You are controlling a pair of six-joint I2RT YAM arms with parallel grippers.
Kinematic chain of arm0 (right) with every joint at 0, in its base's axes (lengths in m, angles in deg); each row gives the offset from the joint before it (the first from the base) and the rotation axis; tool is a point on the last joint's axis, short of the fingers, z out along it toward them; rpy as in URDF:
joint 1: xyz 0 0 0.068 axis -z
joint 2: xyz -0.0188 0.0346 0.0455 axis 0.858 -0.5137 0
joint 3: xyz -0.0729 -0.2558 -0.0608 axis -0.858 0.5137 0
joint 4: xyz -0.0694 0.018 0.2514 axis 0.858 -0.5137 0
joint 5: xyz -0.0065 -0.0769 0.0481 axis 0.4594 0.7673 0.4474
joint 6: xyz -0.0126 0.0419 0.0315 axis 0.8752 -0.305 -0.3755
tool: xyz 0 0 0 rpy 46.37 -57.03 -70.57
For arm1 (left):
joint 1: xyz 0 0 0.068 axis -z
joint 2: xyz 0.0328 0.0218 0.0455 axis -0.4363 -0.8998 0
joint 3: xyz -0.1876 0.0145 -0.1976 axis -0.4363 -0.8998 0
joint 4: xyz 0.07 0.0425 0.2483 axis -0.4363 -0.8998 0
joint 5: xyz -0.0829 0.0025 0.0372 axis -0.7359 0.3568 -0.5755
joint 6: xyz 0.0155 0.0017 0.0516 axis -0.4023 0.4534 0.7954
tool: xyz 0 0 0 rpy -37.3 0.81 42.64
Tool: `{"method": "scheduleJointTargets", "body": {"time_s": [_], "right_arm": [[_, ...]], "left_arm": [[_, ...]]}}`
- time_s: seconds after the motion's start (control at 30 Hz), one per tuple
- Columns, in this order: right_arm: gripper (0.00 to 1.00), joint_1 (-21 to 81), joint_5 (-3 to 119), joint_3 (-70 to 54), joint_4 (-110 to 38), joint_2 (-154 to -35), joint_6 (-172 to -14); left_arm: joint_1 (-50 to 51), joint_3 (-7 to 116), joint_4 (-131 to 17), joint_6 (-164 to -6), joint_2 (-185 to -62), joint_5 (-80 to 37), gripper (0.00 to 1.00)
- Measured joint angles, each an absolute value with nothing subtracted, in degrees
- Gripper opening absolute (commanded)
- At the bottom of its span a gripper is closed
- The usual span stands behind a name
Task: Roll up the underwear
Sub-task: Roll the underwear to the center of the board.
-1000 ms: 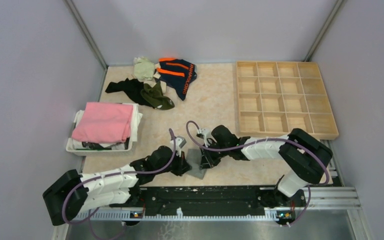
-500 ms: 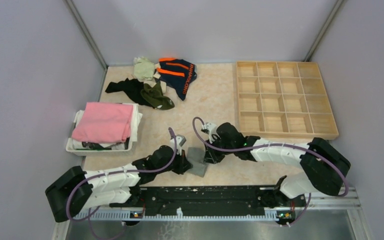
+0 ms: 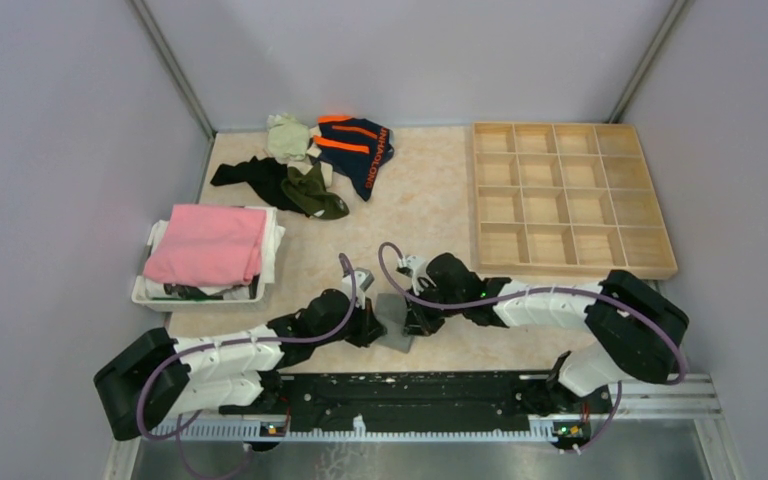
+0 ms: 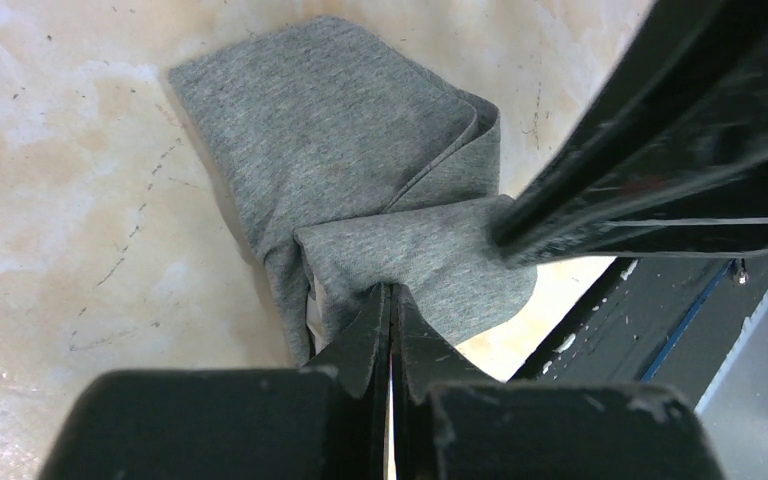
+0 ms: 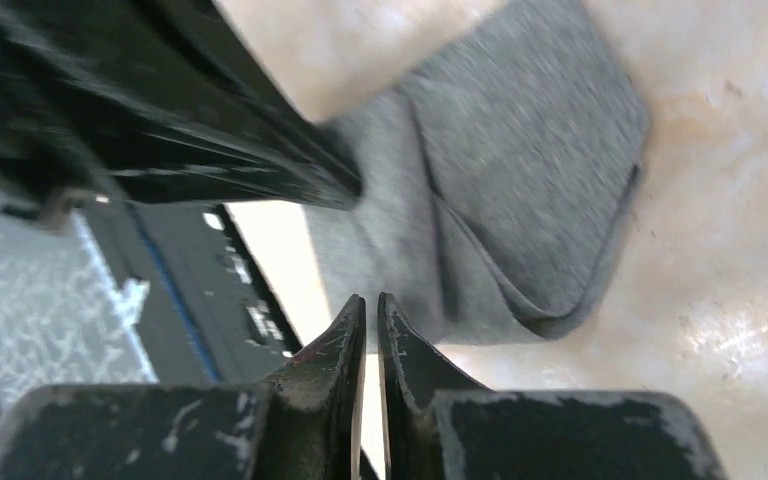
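The left fingers point(image 4: 391, 290) are closed, tips touching the soft grey jersey-knit underwear point(image 4: 360, 150). The right fingers point(image 5: 371, 298) are almost closed, a thin slit between them, at the same garment. This one piece, folded in layers, lies on the mottled beige bench point(image 4: 60, 200) near the arm bases. One wooden sixteen-compartment tray point(image 3: 572, 272) stands far right.
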State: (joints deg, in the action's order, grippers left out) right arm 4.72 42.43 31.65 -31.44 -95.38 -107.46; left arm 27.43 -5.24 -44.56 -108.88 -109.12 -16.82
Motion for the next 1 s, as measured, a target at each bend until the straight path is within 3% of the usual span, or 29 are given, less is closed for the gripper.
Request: {"method": "scheduleJointTargets", "body": {"time_s": [0.37,0.6,0.8,1.0], "right_arm": [[0.23,2.84,51.37,29.94,-36.29,-99.14,-103.83],[0.3,-3.04,61.66,39.1,-29.71,-85.98,-95.55],[0.52,-7.06,68.24,43.47,-22.46,-78.03,-87.13],[0.59,-16.74,75.22,47.69,-16.51,-77.28,-75.74]], "left_arm": [[27.43,-4.89,-44.43,-108.91,-109.73,-16.82,0.0],[27.43,-4.45,-44.21,-109.21,-110.62,-16.78,0.0],[27.41,-4.45,-44.1,-110.63,-110.91,-16.58,0.0],[27.15,-3.75,-43.95,-111.57,-112.15,-16.69,0.0]]}}
